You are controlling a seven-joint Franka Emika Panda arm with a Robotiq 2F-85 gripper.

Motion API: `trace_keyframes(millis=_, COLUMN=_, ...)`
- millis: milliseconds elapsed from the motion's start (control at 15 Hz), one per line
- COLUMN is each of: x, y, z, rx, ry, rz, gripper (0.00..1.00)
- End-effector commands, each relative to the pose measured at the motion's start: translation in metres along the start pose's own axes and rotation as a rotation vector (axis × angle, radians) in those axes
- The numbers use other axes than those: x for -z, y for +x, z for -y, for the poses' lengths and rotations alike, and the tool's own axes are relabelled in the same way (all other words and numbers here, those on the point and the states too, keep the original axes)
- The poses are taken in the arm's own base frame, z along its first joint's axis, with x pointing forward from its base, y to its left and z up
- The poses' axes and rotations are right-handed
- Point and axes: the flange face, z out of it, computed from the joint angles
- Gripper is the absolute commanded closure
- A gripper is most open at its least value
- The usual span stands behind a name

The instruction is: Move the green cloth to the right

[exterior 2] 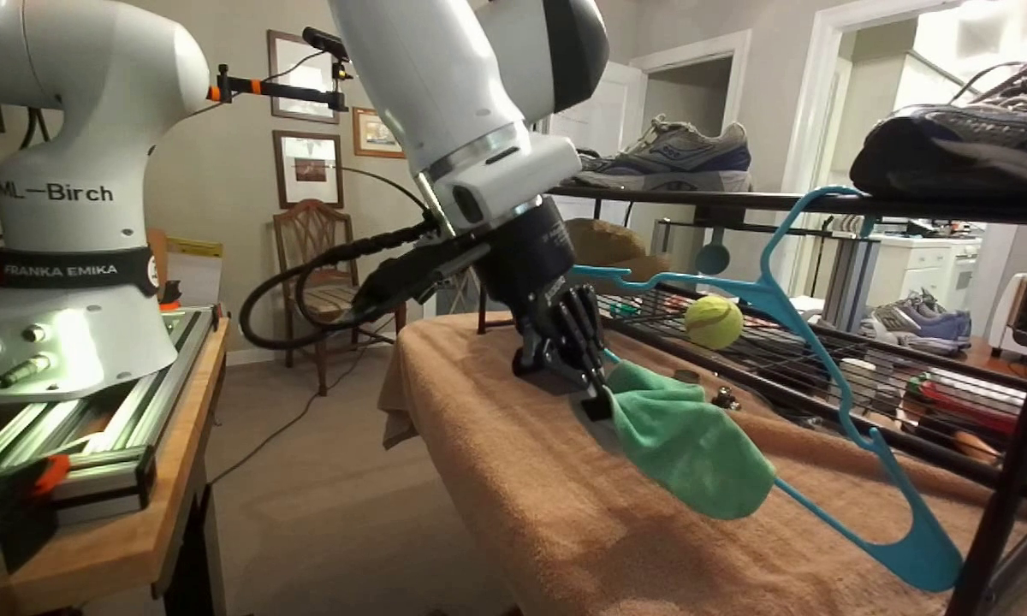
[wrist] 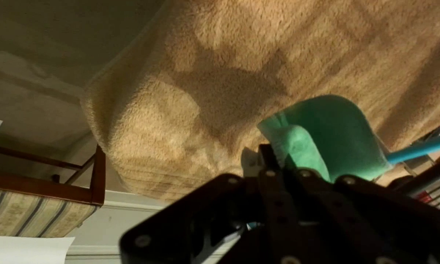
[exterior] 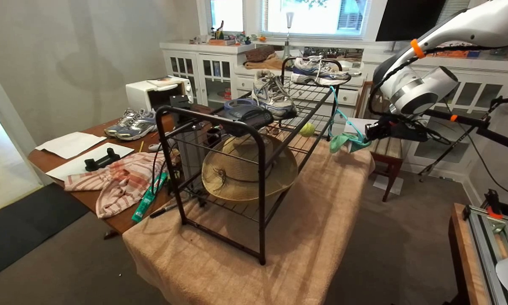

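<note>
The green cloth is draped over the bottom bar of a blue hanger. The cloth also shows in an exterior view and in the wrist view. The hanger hangs from the top edge of the dark metal rack. My gripper is shut on the cloth's near edge, above the towel-covered table. In the wrist view the fingertips are close together with a fold of cloth pinched between them. The part of the hanger bar under the cloth is hidden.
A tan towel covers the table under the rack. Shoes stand on the rack's top shelf. A straw hat and a tennis ball are on the rack's lower level. A wooden chair stands beyond the table.
</note>
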Motion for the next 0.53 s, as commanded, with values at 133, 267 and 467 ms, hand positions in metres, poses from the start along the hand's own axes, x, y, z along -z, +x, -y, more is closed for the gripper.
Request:
trace_keyframes(millis=133, x=-0.015, y=-0.007, z=0.019, rx=0.046, ry=-0.026, rz=0.028, gripper=0.99)
trace_keyframes(millis=267, x=-0.014, y=-0.001, z=0.026, rx=0.054, ry=-0.017, rz=0.017, gripper=0.99)
trace_keyframes(millis=467, x=-0.012, y=0.010, z=0.030, rx=0.067, ry=-0.019, rz=-0.005, gripper=0.99)
